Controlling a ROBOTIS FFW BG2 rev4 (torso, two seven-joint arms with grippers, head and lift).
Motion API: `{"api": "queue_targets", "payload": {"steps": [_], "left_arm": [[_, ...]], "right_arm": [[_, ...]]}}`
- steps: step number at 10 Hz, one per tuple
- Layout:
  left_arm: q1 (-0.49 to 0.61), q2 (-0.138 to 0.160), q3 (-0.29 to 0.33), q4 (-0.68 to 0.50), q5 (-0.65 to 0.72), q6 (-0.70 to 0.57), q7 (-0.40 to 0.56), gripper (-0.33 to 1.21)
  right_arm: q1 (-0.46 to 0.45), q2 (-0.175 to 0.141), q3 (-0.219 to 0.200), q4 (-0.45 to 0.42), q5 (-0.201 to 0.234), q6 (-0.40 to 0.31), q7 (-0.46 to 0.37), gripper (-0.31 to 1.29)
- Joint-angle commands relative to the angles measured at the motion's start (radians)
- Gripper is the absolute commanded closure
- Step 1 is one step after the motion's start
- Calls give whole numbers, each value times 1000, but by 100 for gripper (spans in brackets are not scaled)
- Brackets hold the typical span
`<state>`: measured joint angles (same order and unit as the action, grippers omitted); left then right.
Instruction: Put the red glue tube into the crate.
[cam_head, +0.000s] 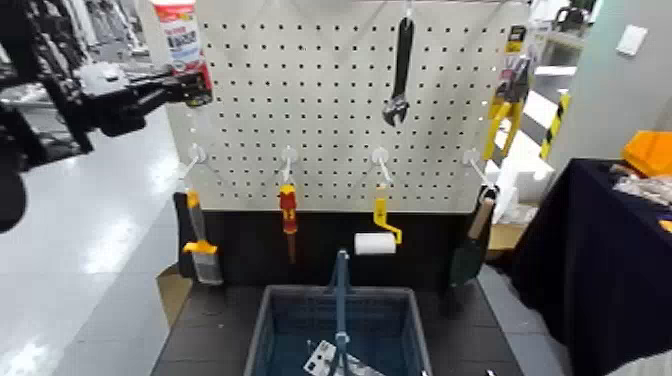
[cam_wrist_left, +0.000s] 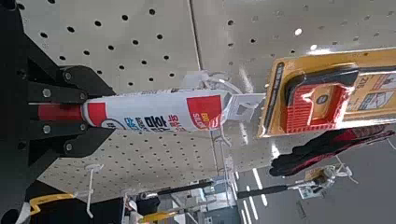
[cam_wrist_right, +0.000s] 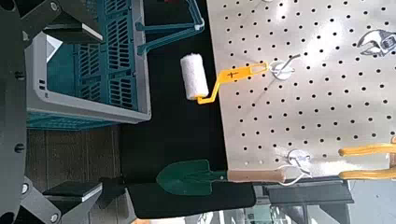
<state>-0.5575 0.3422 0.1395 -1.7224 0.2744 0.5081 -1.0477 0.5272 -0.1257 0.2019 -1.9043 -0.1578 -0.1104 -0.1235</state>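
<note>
Tube (cam_head: 182, 36) upright, flat end up, left gripper (cam_head: 198, 90) below

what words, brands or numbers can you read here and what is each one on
None can be read for certain.
Red glue tube: printed lettering, large but too blurred to read for certain.
Boxed tool's yellow card: print too small to read.

Crate mouth (cam_head: 268, 292) open, central handle (cam_head: 341, 300) amid it

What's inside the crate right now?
In the crate, a white item with dark marks lies on the bottom; the handle and picture edge hide the rest.
</note>
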Motion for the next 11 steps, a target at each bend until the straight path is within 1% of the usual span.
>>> {"api": "queue_targets", "payload": {"steps": [1, 3, 6, 9, 11], "left_arm": [[28, -32, -29, -2, 55, 3, 2, 106], [59, -55, -54, -3, 83, 13, 3, 106], [113, -94, -113, 20, 120, 23, 12, 105], [183, -135, -130, 27, 128, 36, 22, 105], [225, -155, -136, 18, 132, 55, 26, 105]], "right_arm": [[0, 0, -1, 2, -3, 0, -1, 18], [0, -2, 1, 1, -3, 2, 1, 18], [-1, -2, 4, 1, -3, 5, 1, 18], [-1, -3, 5, -2, -3, 8, 1, 18], [-1, -3, 5, -6, -3, 11, 1, 18]]}}
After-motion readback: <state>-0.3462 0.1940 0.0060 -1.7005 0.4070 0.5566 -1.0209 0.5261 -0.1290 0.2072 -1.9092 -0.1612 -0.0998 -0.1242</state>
